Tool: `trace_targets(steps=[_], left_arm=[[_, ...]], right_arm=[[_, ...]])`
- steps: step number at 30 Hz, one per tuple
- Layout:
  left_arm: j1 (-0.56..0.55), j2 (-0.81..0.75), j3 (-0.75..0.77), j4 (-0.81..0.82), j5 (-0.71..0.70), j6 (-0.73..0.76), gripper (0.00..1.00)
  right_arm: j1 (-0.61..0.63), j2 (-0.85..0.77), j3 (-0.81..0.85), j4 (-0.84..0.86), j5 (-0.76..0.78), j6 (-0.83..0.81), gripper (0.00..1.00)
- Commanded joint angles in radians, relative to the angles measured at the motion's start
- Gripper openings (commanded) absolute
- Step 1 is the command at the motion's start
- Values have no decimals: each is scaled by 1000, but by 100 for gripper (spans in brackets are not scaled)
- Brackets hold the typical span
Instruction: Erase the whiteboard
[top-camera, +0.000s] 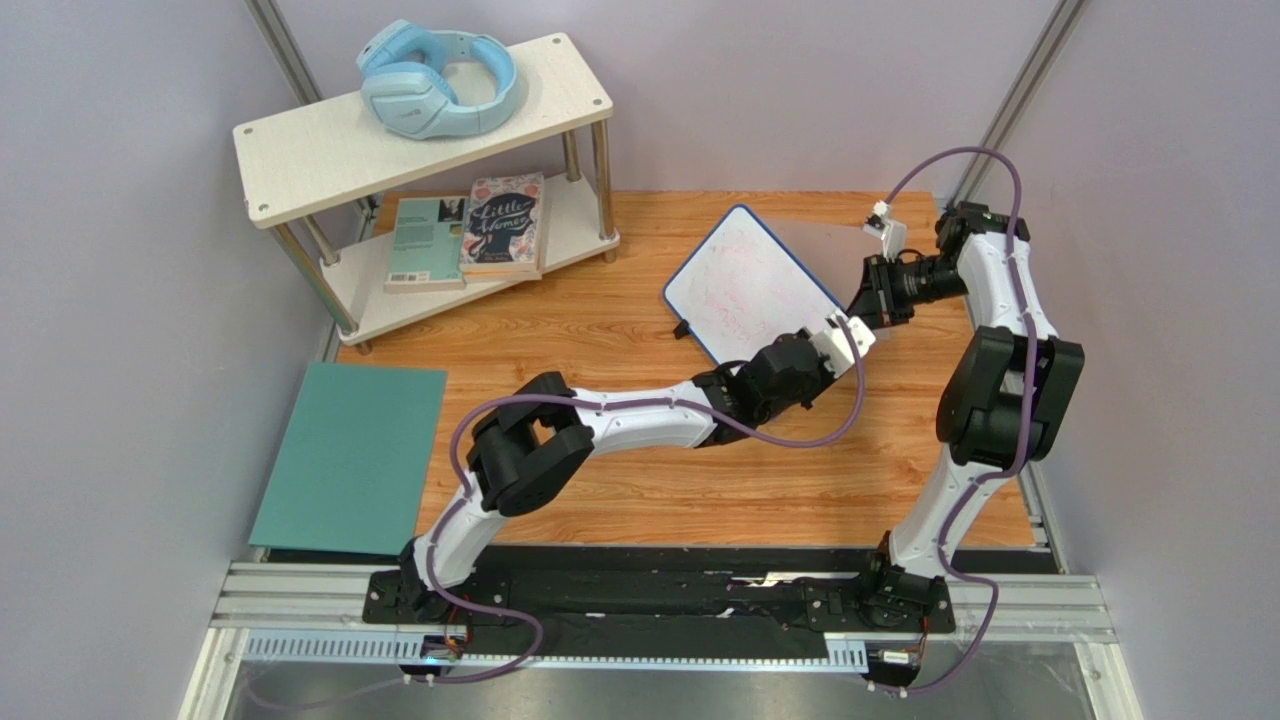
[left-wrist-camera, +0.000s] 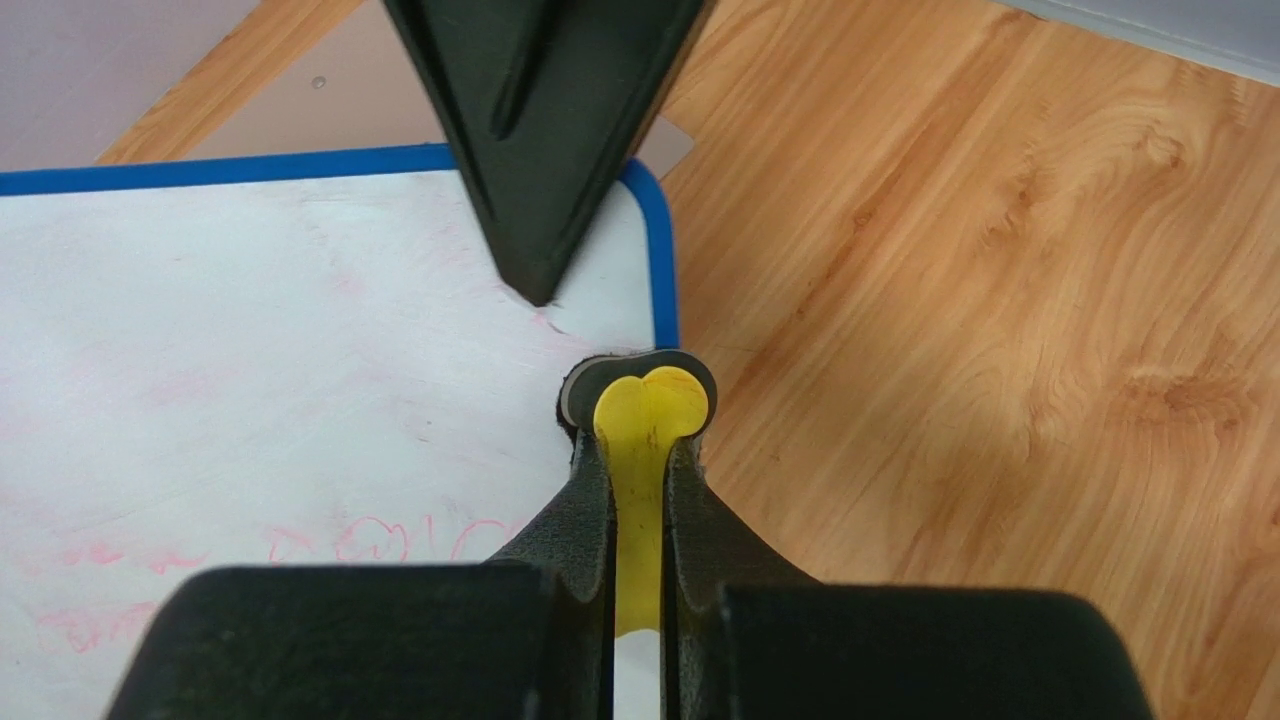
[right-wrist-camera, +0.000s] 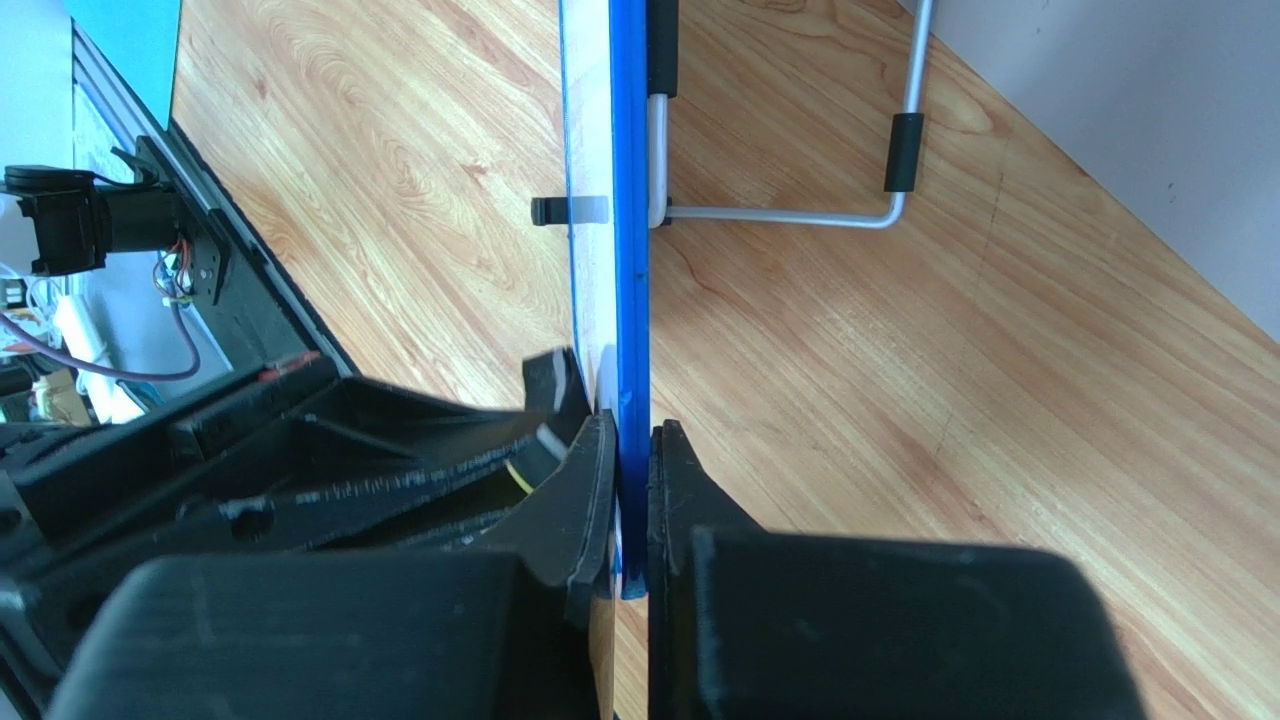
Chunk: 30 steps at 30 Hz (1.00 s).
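The whiteboard (top-camera: 751, 282), white with a thin blue frame, stands tilted on the wooden table; faint pink-red scribbles show on its face (left-wrist-camera: 301, 450). My right gripper (top-camera: 869, 308) is shut on the board's right edge (right-wrist-camera: 631, 300), one finger on each side of the blue frame. My left gripper (top-camera: 834, 342) is shut on a small yellow eraser (left-wrist-camera: 649, 435) with a grey pad, which touches the board face by its right frame. In the left wrist view the right gripper's finger (left-wrist-camera: 541, 135) shows at the top.
A white two-tier shelf (top-camera: 436, 135) stands at the back left with blue headphones (top-camera: 436, 83) on top and books (top-camera: 469, 228) below. A teal mat (top-camera: 353, 458) lies at the left. The board's wire stand (right-wrist-camera: 781, 218) rests behind it.
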<state>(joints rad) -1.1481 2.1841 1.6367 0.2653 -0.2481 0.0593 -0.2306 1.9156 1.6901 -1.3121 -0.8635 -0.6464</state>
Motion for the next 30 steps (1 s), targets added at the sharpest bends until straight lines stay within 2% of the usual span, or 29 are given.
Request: trace_targets(steps=[1, 3, 7, 12, 23, 25, 30], left_arm=[[-67, 57, -12, -138, 116, -4, 0], [-59, 69, 0, -146, 72, -12, 0], [-6, 74, 18, -170, 75, -79, 0], [28, -1, -41, -92, 90, -59, 0], [-10, -243, -204, -123, 495, -42, 0], [-7, -283, -244, -86, 468, -55, 0], [57, -372, -322, -50, 250, -101, 0]], right_arm=[[37, 3, 40, 31, -20, -53, 0], [37, 2, 39, 31, -20, -55, 0], [37, -1, 33, 31, -16, -59, 0], [37, 0, 36, 28, -9, -61, 0], [37, 17, 56, 24, 0, -56, 0], [37, 19, 59, 20, 1, -59, 0], [37, 22, 59, 17, 7, -62, 0]])
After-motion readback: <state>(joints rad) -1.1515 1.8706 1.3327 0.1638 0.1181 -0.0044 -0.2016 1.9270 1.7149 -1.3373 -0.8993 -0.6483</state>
